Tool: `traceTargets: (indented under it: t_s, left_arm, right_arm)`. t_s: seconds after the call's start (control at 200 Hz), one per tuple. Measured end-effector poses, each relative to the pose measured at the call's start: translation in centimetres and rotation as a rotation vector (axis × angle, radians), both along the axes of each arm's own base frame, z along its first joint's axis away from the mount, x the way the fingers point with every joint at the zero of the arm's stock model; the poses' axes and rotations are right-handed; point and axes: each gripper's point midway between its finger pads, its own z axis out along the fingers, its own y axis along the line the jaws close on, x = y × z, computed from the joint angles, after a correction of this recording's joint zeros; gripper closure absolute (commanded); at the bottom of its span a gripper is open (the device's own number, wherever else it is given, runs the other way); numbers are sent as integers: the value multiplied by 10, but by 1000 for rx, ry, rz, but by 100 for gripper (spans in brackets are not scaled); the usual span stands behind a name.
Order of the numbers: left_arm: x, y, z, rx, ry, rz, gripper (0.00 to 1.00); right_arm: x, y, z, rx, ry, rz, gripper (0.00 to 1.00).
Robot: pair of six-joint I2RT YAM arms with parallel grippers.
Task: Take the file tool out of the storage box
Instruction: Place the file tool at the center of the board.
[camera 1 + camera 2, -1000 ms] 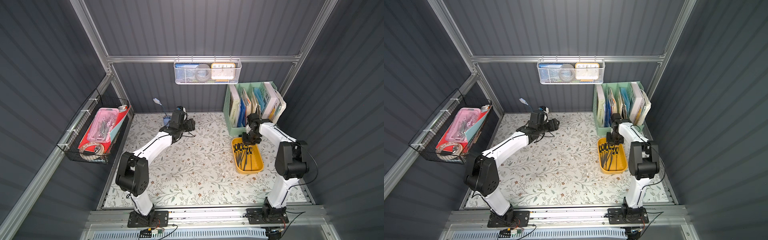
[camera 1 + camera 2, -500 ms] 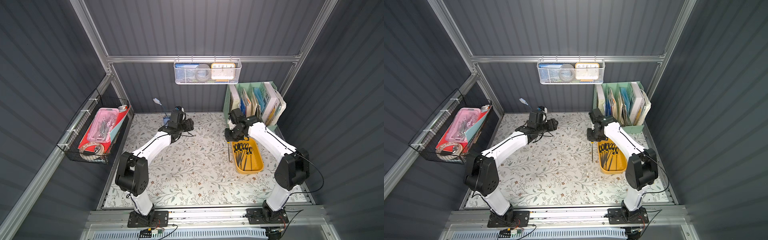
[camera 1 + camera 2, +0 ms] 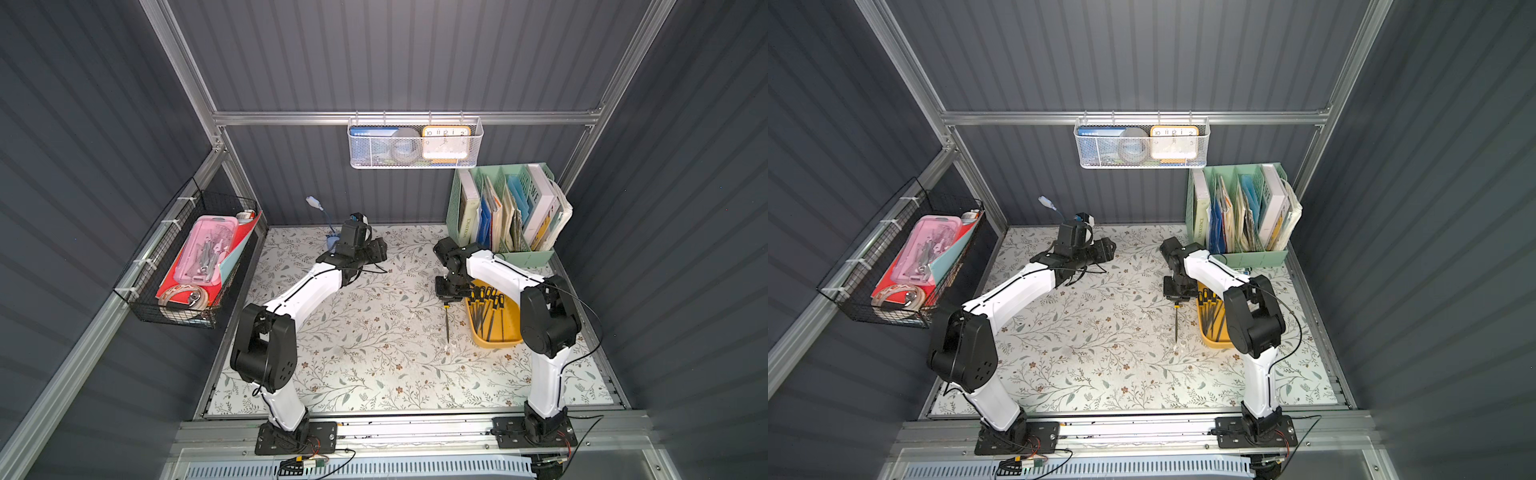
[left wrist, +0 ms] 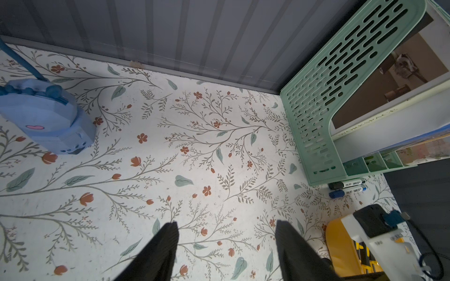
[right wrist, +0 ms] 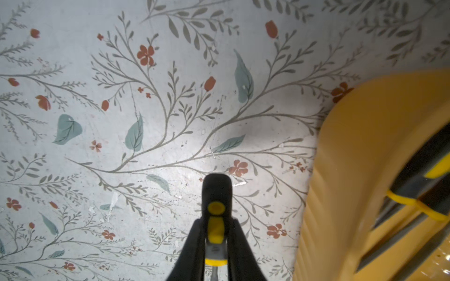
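Floral mat (image 5: 146,121), downturned right tool (image 5: 216,223) with file (image 5: 216,187)

The storage box (image 5: 353,146) looks like matt, finely ribbed yellow plastic, the file tool (image 5: 215,192) handle is matt black with smooth yellow inserts, and the tabletop (image 5: 97,170) is a scuffed floral print.

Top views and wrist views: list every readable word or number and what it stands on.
"10 11 12 1 2": face of the yellow clock in the white mesh basket.
Too small or blurred: book spines in the green organiser, the markers' labels, the blue box's label.
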Motion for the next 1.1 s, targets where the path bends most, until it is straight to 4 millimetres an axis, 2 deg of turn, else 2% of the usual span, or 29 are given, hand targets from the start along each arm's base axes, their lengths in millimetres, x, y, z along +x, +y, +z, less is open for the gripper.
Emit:
traceTargets:
  t_s: [0.32, 0.48, 0.605, 0.805, 0.951, 1.026, 1.101]
  left_arm:
    - [-1, 0, -1, 2, 4, 0, 31]
    - [-1, 0, -1, 2, 4, 0, 31]
    - [-1, 0, -1, 2, 4, 0, 31]
    - [-1, 0, -2, 3, 6, 0, 31]
    - [-1, 0, -2, 3, 6, 0, 31]
    - [-1, 1, -2, 3, 6, 1, 31]
    - [-1, 1, -2, 4, 6, 2, 31]
  right_arm:
    - [-4, -1, -30, -49, 55, 27, 90]
    - [-5, -2, -36, -59, 67, 32, 86]
    - [-5, -2, -36, -60, 67, 32, 82]
    - [-5, -3, -36, -64, 65, 34, 63]
    - [-4, -4, -33, -72, 56, 44, 61]
    - [-1, -5, -25, -74, 32, 44, 60]
    - [5, -8, -4, -72, -28, 42, 61]
